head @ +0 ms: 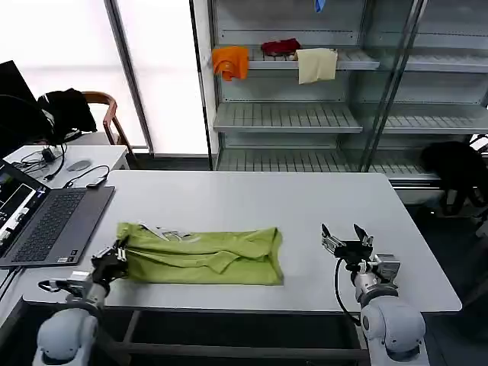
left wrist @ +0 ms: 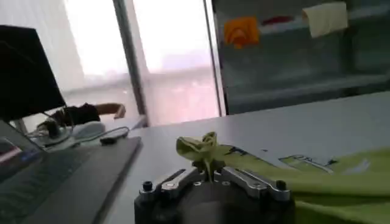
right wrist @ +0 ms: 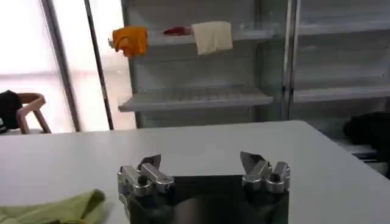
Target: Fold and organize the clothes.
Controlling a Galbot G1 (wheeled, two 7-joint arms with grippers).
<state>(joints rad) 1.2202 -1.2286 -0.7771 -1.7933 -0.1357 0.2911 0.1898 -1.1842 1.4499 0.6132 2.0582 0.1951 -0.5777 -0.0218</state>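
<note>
Risk: the left gripper (head: 116, 254) pinches only a small bunch of fabric at the T-shirt (head: 202, 255) corner; a pull could slip it free or drag the folds askew. The right gripper (head: 347, 242) hovers wide open and empty, near the shirt's other end. The lime-green shirt lies folded into a rumpled band on the counter (head: 252, 200), beside a laptop (head: 46, 221).

folded lime t-shirt (head: 202, 255) on white table (head: 252, 202), left claw (head: 116, 257) at its edge
</note>
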